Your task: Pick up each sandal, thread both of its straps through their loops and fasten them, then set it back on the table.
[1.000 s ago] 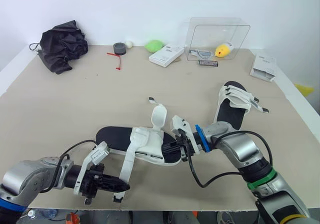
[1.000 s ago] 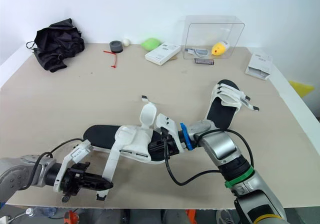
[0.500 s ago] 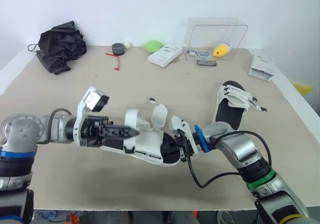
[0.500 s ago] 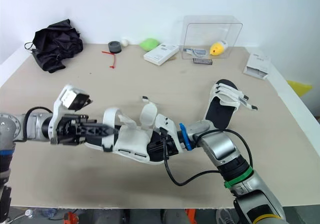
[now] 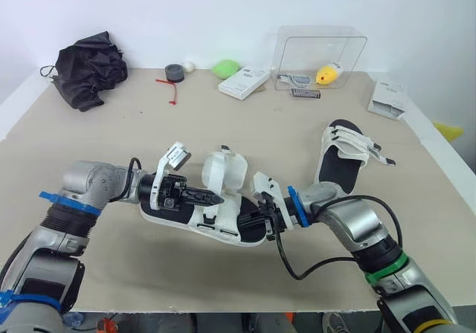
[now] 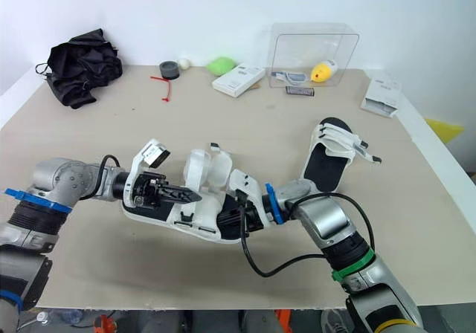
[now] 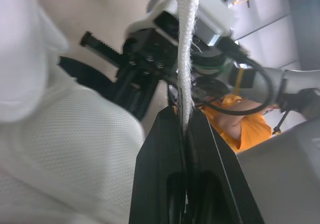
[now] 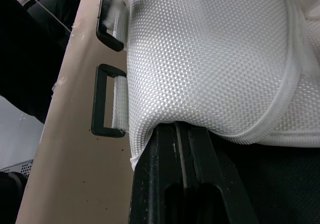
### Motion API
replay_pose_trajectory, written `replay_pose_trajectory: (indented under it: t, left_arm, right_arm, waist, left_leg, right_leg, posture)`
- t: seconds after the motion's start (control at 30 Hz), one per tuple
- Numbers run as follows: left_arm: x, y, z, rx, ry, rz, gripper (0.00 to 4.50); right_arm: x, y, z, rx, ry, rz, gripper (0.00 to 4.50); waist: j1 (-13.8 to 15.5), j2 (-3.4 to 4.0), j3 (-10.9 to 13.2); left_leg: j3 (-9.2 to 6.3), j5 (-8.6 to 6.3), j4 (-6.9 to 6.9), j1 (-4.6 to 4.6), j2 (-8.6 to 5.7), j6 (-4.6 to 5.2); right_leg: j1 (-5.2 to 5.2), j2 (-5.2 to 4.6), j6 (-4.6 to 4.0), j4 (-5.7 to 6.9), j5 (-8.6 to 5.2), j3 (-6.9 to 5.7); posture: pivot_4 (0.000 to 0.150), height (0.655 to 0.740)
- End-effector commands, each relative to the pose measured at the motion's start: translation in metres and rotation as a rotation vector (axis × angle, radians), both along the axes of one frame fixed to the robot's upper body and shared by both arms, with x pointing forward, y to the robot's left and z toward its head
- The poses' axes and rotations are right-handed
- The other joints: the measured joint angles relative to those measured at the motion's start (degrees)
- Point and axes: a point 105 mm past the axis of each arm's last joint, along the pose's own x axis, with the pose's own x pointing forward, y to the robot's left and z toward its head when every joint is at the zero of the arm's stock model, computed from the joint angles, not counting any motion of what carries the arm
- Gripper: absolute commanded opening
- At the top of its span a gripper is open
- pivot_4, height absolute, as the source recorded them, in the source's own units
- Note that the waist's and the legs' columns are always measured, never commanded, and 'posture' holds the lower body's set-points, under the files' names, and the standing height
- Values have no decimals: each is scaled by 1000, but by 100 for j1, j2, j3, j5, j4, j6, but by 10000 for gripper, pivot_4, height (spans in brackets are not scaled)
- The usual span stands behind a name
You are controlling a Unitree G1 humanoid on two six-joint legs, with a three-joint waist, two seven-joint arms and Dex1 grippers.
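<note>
A black-soled sandal (image 5: 169, 211) with white mesh straps lies at the table's middle front. My left gripper (image 5: 216, 198) is over its middle, shut on a white strap (image 7: 186, 44) that is pulled across the sandal. My right gripper (image 5: 262, 221) is at the sandal's right end, shut on the edge of the white mesh upper (image 8: 210, 59). Two black loops (image 8: 107, 101) hang beside that upper. A second sandal (image 5: 343, 158) with its straps across lies to the right, apart from both grippers.
At the back are a black cloth bag (image 5: 89, 65), a tape roll (image 5: 174, 71), a red tie (image 5: 169, 86), a green object (image 5: 229, 68), a white box (image 5: 245, 82) and a clear container (image 5: 320, 54). A white packet (image 5: 390, 99) lies at the right edge.
My left gripper rose from the table's near edge and carried the strap up and over the sandal toward the right. The right gripper kept its hold in place.
</note>
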Motion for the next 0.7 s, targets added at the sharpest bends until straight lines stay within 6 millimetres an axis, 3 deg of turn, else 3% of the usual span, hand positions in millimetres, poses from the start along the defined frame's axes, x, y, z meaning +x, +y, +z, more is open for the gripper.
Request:
replay_pose_trajectory:
  t: [0.03,0.2,0.7]
  left_arm:
    - [1,2,7,3,-44,-36,300]
    - [3,6,8,-2,-33,-25,300]
    - [-21,-3,-6,8,-43,-69,300]
  right_arm:
    - [-11,0,-19,-40,82,1,0]
    - [-12,-1,-19,-39,88,-1,0]
    - [-11,0,-18,-38,88,5,0]
  waist:
    - [0,0,0]
    - [0,0,0]
    - [-2,0,0]
  left_leg:
    - [0,0,0,0,0,0]
    - [1,0,2,0,0,0]
    - [-10,-1,8,1,2,1]
  right_leg:
    - [0,0,0,3,-2,0]
    - [-1,-1,1,6,-5,1]
    - [-1,-3,3,16,-8,6]
  posture:
    - [1500,7400]
    - [1500,7400]
    - [1500,7400]
